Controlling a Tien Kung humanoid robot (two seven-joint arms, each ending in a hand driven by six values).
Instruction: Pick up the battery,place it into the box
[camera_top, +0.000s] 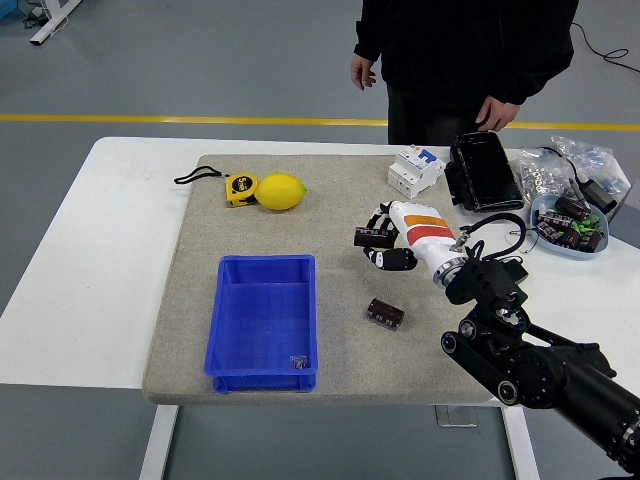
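Head view: right hand has its fingers curled around a battery, carried above the mat — long axis roughly left-right. Blue box lies to the hand's left and nearer the table edge, well apart. A second battery lies loose on the mat to the right of the box. Left arm not visible.

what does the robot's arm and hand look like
The right arm is black, built of rounded jointed segments. Its hand has a white back with an orange stripe and dark fingers. Thin black cables loop at the wrist.
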